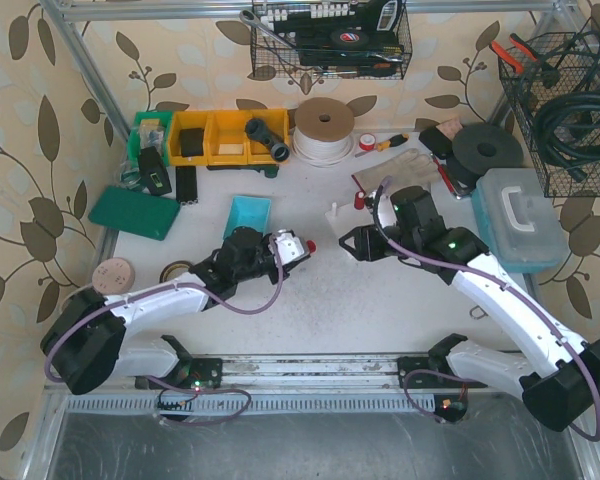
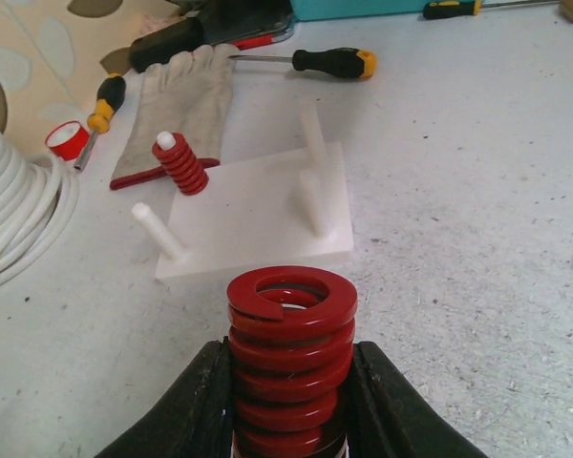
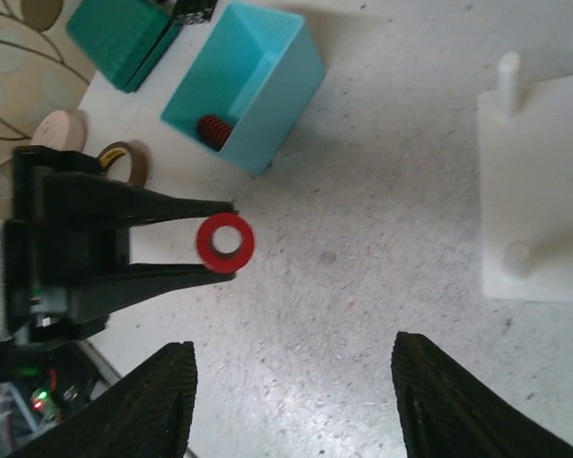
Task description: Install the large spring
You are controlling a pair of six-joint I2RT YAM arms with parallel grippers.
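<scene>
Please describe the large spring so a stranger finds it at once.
Start at the white peg board on the table. Beside it, the left gripper holds the large red spring between its jaws. It is thicker and wider than the small red spring on a peg.

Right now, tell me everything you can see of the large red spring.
The large spring is a glossy red coil of thick flat wire, probably painted metal, with a hollow centre and about five turns showing. The left gripper is shut on its sides, its free end sticking out past the black fingers toward the white peg board. Nothing else visibly touches it.
</scene>
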